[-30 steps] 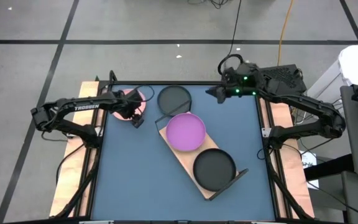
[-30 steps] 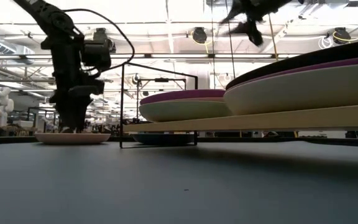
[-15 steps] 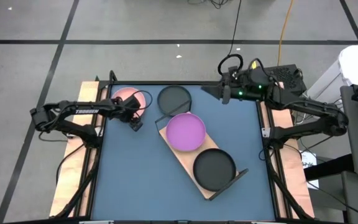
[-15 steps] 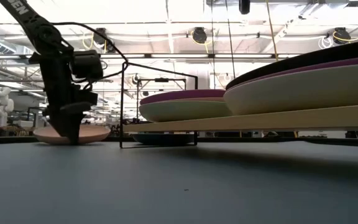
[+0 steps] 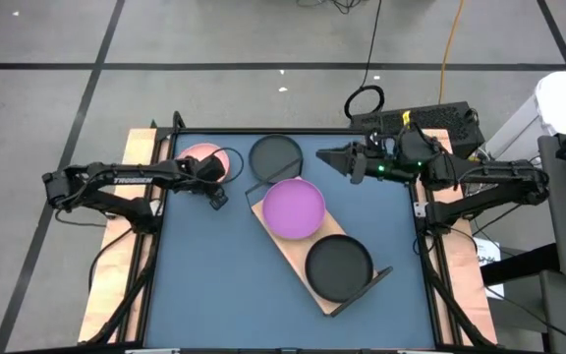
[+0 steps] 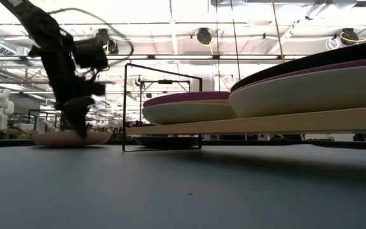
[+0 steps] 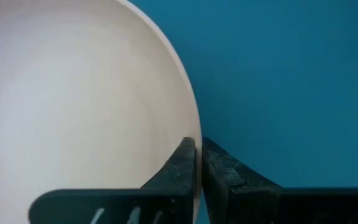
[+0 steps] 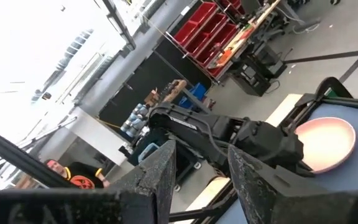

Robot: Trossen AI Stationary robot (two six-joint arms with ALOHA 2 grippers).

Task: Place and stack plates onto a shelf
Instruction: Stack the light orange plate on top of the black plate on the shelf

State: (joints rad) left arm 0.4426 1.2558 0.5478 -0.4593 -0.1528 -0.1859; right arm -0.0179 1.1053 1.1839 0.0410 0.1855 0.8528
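A pink plate lies on the blue table at the far left; it also shows in the low view. My left gripper is shut on its rim. A black plate lies on the table beside it. The wooden shelf lies slantwise mid-table and bears a stack topped by a purple plate and a stack topped by a black plate. My right gripper hangs open and empty in the air near the far edge, pointing toward the left. My left gripper pinches the pink plate's raised rim on the plate's near right side, one finger inside the plate and the other outside. The fingers slant down from above. The plate's underside rests on the table.
The shelf's black wire frame stands up at its far end. In the low view the stacks sit on the board. Bare blue table lies near the left and front. A person shows in the room beyond.
My left gripper has come down slightly at the pink plate's near right rim and has tipped to a slant. My right gripper has risen out of the low view, and its wrist has shifted toward the table's right and near edges.
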